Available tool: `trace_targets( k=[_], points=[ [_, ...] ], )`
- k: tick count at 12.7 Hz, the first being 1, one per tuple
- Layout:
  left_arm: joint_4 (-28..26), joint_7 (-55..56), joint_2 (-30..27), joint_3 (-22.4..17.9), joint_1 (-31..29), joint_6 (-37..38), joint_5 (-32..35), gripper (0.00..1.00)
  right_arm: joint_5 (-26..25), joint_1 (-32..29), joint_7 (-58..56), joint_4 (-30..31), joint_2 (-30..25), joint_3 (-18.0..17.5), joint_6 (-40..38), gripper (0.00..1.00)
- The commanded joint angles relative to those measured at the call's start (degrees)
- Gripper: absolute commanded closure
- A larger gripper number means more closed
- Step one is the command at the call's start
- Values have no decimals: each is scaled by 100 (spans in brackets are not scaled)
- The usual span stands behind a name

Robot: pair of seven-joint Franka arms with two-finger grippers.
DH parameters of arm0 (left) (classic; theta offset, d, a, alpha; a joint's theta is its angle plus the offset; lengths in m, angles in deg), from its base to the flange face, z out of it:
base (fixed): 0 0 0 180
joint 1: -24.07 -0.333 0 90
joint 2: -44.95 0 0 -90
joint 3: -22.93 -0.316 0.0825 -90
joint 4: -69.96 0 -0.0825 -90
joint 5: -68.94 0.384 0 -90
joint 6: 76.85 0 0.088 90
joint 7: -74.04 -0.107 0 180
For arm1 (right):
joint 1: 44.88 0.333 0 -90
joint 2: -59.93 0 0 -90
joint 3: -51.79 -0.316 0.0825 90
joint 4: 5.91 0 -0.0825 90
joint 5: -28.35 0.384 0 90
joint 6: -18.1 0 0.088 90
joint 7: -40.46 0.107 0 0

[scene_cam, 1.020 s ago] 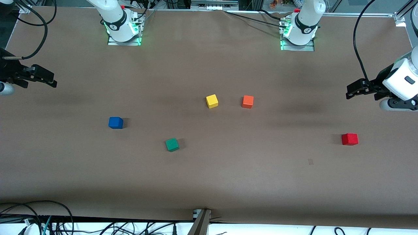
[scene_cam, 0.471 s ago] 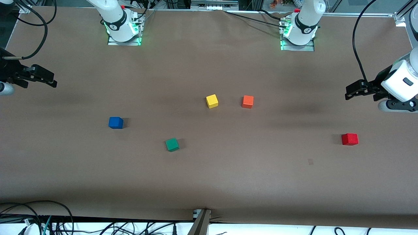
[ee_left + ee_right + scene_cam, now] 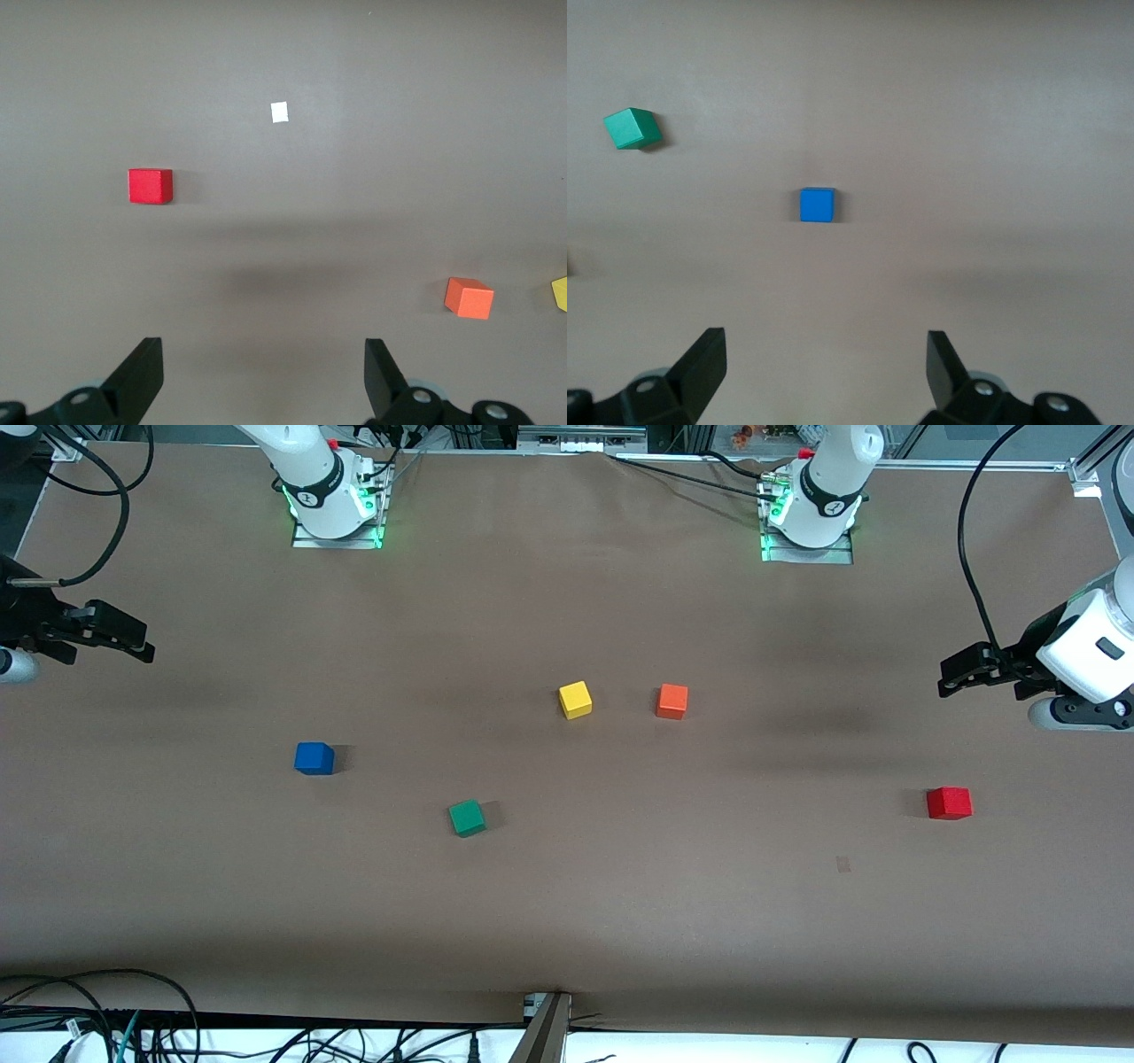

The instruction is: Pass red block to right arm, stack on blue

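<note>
The red block [image 3: 949, 803] sits alone on the brown table toward the left arm's end and shows in the left wrist view too, red block [image 3: 151, 186]. My left gripper [image 3: 946, 676] hangs open high over the table at that end, apart from the red block, its jaws [image 3: 262, 354] wide with nothing between them. The blue block [image 3: 314, 758] lies toward the right arm's end and appears in the right wrist view, blue block [image 3: 817, 204]. My right gripper [image 3: 146, 646] waits open high over the table at that end, its jaws [image 3: 824, 350] wide and empty.
A yellow cube [image 3: 575, 700] and an orange cube [image 3: 671, 701] lie side by side mid-table. A green cube [image 3: 466, 817] lies nearer the front camera than the blue block. A small pale patch [image 3: 842, 863] marks the table near the red block. Cables [image 3: 106, 1019] run along the near edge.
The left arm's hand has not shifted. The right arm and all the cubes have stayed where they were.
</note>
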Motion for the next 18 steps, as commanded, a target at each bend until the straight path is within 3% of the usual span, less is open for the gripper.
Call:
trace_targets(
  k=[1,6,11,18],
  points=[
    [198,-15,90,-13,-11,111,-54,0,-50,-8,-64,22,-56,-7,5,0],
    [146,-103,195,-31,-343,103,-19,0,-50,-8,-64,22,-56,-7,6,0],
    [181,-1044,634,-31,-889,-3,-46,0,-50,-8,-64,31,-56,-7,5,0],
    [-4,-1253,1635,-31,-1082,-1231,51,0,-50,-8,-64,31,-56,-7,5,0]
  ],
)
